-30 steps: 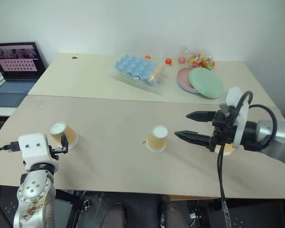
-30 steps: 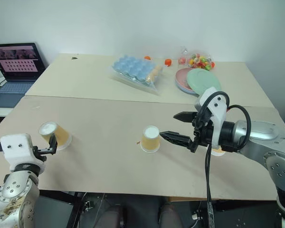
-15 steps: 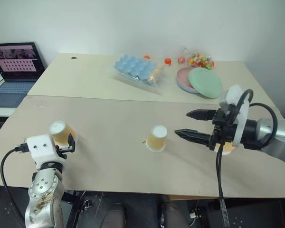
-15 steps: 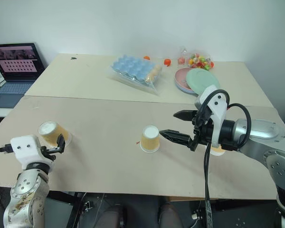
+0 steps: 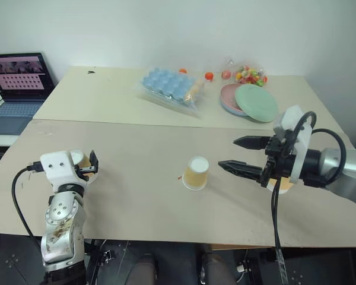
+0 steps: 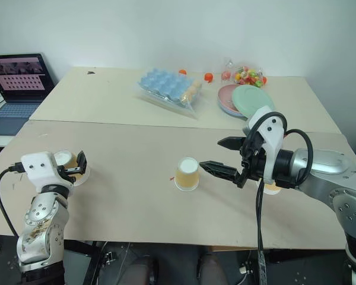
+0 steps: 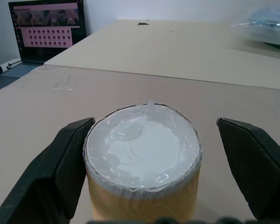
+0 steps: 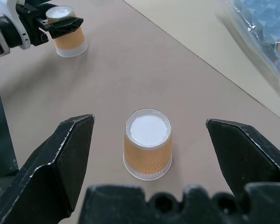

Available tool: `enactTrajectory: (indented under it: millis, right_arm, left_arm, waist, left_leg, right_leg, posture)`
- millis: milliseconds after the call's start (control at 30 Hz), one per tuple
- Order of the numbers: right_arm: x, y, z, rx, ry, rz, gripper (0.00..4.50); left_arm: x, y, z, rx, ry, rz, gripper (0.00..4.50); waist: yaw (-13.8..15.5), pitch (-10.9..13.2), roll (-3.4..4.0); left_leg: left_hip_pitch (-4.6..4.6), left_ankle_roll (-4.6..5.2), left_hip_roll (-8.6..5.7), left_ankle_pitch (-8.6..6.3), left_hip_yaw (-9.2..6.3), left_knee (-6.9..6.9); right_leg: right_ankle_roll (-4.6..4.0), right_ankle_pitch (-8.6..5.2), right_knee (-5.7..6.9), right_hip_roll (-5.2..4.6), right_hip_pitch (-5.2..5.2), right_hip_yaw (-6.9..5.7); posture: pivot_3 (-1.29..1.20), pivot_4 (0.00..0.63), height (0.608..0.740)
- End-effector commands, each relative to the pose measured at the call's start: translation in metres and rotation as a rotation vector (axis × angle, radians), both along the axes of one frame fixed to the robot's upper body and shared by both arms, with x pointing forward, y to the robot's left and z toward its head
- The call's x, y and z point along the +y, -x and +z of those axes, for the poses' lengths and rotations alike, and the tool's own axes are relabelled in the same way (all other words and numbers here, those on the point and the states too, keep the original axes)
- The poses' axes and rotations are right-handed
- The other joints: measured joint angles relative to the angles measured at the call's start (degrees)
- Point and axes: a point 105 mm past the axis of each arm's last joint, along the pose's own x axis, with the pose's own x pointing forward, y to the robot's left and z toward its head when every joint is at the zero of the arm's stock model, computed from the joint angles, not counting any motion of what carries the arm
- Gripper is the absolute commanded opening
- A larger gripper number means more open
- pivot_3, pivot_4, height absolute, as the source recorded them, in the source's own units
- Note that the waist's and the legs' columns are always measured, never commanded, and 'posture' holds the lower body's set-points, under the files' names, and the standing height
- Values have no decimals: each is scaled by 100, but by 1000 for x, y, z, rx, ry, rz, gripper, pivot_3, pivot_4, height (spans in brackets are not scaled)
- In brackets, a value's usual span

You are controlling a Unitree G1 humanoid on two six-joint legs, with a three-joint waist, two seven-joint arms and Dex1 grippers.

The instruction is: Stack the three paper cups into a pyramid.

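Three yellow-orange paper cups stand upside down on the near table. The left cup sits between the fingers of my left gripper, which is open around it. In the left wrist view the cup lies close to one finger and apart from the other. The middle cup stands alone. My right gripper hovers open to its right, pointing at it. The third cup is mostly hidden behind the right gripper's body.
On the far table lie a bagged blue egg tray, stacked pink and green plates, a bag of colourful sweets and small orange balls. A laptop stands at far left. The near table's front edge runs well below the cups.
My left gripper has moved forward, and its open fingers now stand on either side of the left cup. The right gripper and the cups have stayed put.
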Motion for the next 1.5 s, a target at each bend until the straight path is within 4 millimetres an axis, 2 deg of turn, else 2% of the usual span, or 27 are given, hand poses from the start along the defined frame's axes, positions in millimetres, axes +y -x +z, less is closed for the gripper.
enactTrajectory:
  millis: [33, 133, 233, 300, 400, 467, 500, 700, 800, 1033, 1167, 1367, 1500]
  right_arm:
    - [-2, 3, 11, -54, 9, -12, 4500]
    - [-3, 3, 10, -56, 11, -19, 4500]
    - [-4, 3, 10, -56, 12, -27, 4500]
    - [-4, 3, 9, -54, 13, -30, 4500]
    - [-4, 3, 8, -55, 15, -36, 4500]
    - [-4, 3, 7, -56, 14, -39, 4500]
    - [-4, 3, 7, -57, 13, -41, 4500]
    - [-3, 4, 5, -64, 5, -54, 4500]
    - [-3, 3, 5, -68, 4, -60, 4500]
    - [-5, 6, 5, -74, 3, -79, 4500]
    - [-7, 8, 5, -82, 2, -99, 4500]
    - [-10, 10, 7, -100, 3, -132, 4500]
    - [-11, 13, 7, -105, 0, -150, 4500]
  left_arm:
    - [-3, -3, 13, -52, -36, -6, 3696]
    - [-3, -3, 13, -47, -38, -4, 2722]
    - [-4, -4, 13, -48, -35, -9, 2722]
    - [-5, -8, 21, -68, -39, -14, 2722]
    - [-29, -24, 42, -119, -63, -157, 2722]
    - [-57, -30, 50, -132, -81, -350, 2722]
    - [-69, -30, 49, -123, -83, -442, 2722]
    - [-108, -20, 34, -58, -181, -858, 2722]
    - [-119, -16, 29, -37, -219, -992, 2722]
    - [-133, -14, 20, -25, -254, -1135, 2722]
    - [-154, -15, 17, -31, -235, -1239, 2722]
    - [-179, -20, 19, -59, -196, -1299, 2722]
    - [-189, -20, 19, -64, -195, -1338, 2722]
  waist:
    - [4, 0, 0]
    - [3, 0, 0]
    - [3, 0, 0]
    - [4, 0, 0]
    - [30, 1, -2]
    - [38, 1, -1]
    - [26, 1, -1]
    - [-65, 0, 0]
    - [-59, 1, 1]
    - [-37, 1, 1]
    - [-10, 1, 1]
    - [2, 1, 1]
    - [-13, 1, 1]
  left_leg:
    - [-1, 0, 0, 0, -1, 0]
    - [0, 0, 0, 0, -1, 0]
    - [1, 0, 1, 0, -2, 0]
    - [1, 0, 1, 0, -2, 0]
    - [0, 0, 0, 0, -3, 0]
    - [-4, -1, -1, 1, -8, 2]
    - [0, -1, -1, 1, -6, 1]
    - [-3, 4, 1, -3, 5, -6]
    - [-2, 4, 5, -2, 2, -11]
    - [-3, 4, 5, -2, 2, -9]
    - [-3, 5, 4, -2, 2, -9]
    - [-4, 5, 3, -2, 1, -8]
    - [-4, 5, 3, -3, 3, -8]
  right_leg:
    - [0, 0, 0, 0, 0, -2]
    - [0, 0, 0, 0, 1, -1]
    - [0, 0, 1, 1, 1, -2]
    - [0, 0, 1, 1, 1, -2]
    - [0, 0, 1, 1, 1, -3]
    - [0, 0, 3, 1, 1, -12]
    - [0, 0, 2, -1, 4, -9]
    - [1, -2, -6, 1, -6, 2]
    - [-4, -5, -2, 7, -8, -1]
    - [-3, -6, -4, 4, -6, -1]
    - [-2, -6, -4, 3, -6, 0]
    - [0, -5, -4, 3, -5, -1]
    - [0, -5, -4, 3, -5, 1]
  posture:
    - [0, 150, 736]
    - [0, 150, 736]
    - [0, 150, 736]
    - [0, 150, 736]
    - [0, 150, 736]
    - [0, 150, 736]
    - [0, 150, 736]
    - [0, 150, 736]
    - [0, 150, 736]
    - [0, 150, 736]
    - [0, 150, 736]
    - [0, 150, 736]
    - [0, 150, 736]
